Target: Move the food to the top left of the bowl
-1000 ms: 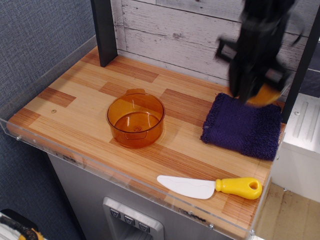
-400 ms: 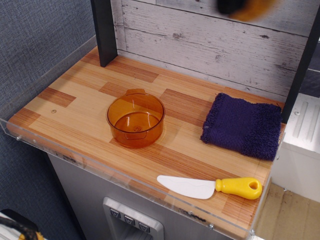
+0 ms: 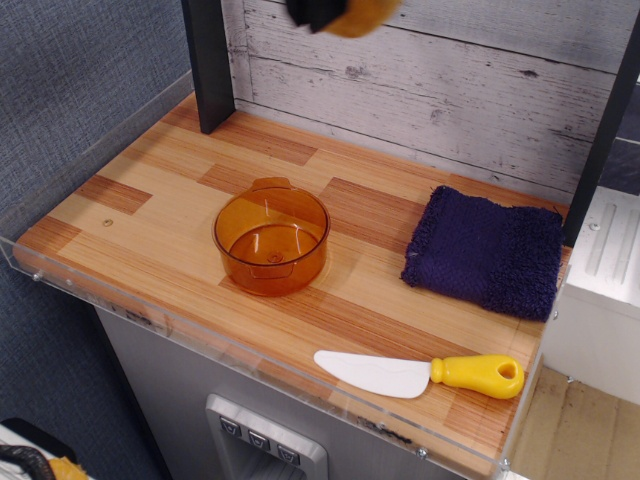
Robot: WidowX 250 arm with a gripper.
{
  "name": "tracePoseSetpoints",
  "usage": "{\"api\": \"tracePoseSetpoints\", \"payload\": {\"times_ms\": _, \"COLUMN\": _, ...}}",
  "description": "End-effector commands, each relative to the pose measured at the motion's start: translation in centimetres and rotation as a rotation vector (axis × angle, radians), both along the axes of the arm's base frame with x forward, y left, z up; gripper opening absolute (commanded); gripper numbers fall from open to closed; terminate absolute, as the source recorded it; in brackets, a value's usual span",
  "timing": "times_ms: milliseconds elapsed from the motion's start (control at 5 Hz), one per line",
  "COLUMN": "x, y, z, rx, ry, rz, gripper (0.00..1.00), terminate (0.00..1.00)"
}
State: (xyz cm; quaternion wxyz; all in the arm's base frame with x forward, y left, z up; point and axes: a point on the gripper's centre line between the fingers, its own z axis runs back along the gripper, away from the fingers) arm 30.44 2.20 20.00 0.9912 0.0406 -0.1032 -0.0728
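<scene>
The food [image 3: 368, 14] is a blurred golden-brown lump at the very top edge of the view, high above the back of the counter. Only the black tip of my gripper [image 3: 335, 18] shows there, blurred and cut off by the frame, shut on the food. The orange translucent bowl [image 3: 270, 272] stands empty on the wooden counter left of centre, its tab handle pointing to the back. The food hangs well above and behind the bowl, a little to its right.
A dark purple cloth [image 3: 487, 250] lies at the right. A white knife with a yellow handle [image 3: 420, 374] lies near the front edge. A black post [image 3: 208, 60] stands at the back left. A clear acrylic lip [image 3: 60, 283] runs along the counter's left and front edges.
My gripper lifted the food off the purple cloth, rose to the top of the view and moved left along the back wall. Bowl, cloth and knife have not moved.
</scene>
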Motion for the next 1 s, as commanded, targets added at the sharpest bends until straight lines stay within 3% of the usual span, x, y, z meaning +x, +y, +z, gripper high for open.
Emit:
{"api": "tracePoseSetpoints", "payload": {"times_ms": 0, "x": -0.4, "y": 2.0, "z": -2.3, "rx": -0.024, "ry": 0.040, "rz": 0.030, "gripper": 0.00, "terminate": 0.00}}
{"api": "tracePoseSetpoints", "payload": {"times_ms": 800, "x": -0.1, "y": 6.6, "z": -5.9, "rx": -0.069, "ry": 0.088, "rz": 0.120, "gripper": 0.00, "terminate": 0.00}}
